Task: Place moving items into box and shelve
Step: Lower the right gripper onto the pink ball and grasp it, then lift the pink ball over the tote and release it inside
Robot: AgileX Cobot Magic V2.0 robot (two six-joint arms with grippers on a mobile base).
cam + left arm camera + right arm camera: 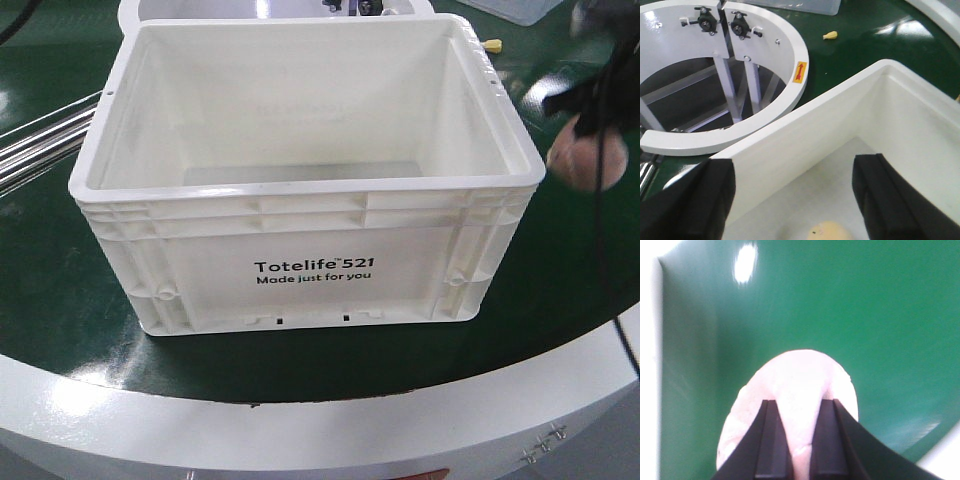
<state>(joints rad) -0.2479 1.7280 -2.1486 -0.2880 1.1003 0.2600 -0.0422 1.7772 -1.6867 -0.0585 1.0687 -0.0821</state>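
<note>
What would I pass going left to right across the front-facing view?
Silver rails → white crate → pinkish bun.

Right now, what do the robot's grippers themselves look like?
Both are black. The left gripper has two broad, blocky fingers; the right gripper has slimmer, flat-faced fingers. A thin black cable trails below the right one.

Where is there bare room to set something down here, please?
Inside the crate, the floor beyond the cream bun is bare. The green belt before the crate is free. Crowded on its right: the right gripper holds the pinkish bun.
</note>
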